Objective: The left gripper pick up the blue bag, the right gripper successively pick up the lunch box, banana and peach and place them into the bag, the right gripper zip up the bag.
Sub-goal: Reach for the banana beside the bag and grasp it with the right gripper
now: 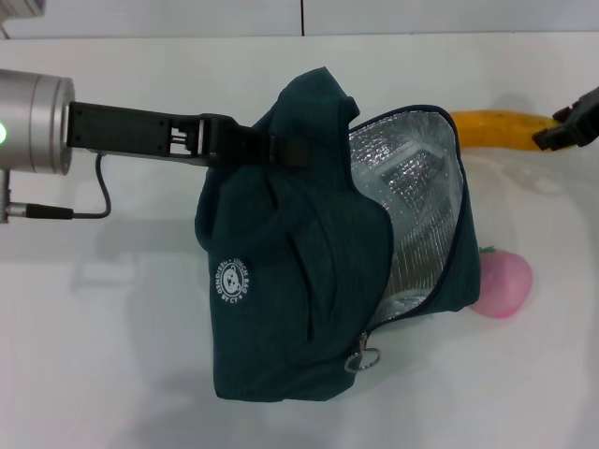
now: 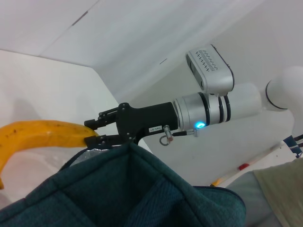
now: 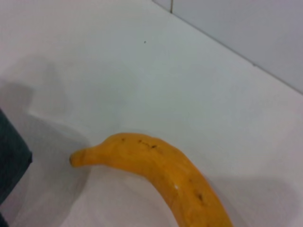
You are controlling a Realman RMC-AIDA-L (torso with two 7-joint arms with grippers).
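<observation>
The blue bag (image 1: pixel 281 281) hangs open over the white table, its foil lining (image 1: pixel 421 215) facing right. My left gripper (image 1: pixel 281 148) is shut on the bag's strap at the top. Inside the bag, a clear box shape that looks like the lunch box (image 1: pixel 401 178) rests against the foil. The banana (image 1: pixel 496 129) is held up over the table, to the right of the bag's top. My right gripper (image 1: pixel 550 129) is shut on its right end; the left wrist view shows the right gripper (image 2: pixel 94 132) with a finger on either side of the banana (image 2: pixel 42 135). The peach (image 1: pixel 501 285) sits to the right of the bag.
The zipper's metal ring pull (image 1: pixel 363 355) hangs at the bag's lower front edge. The left arm's cable (image 1: pixel 98 196) droops beside the wrist. A wall seam (image 1: pixel 301 17) runs behind the table. The right wrist view shows the banana (image 3: pixel 165 175) above bare white tabletop.
</observation>
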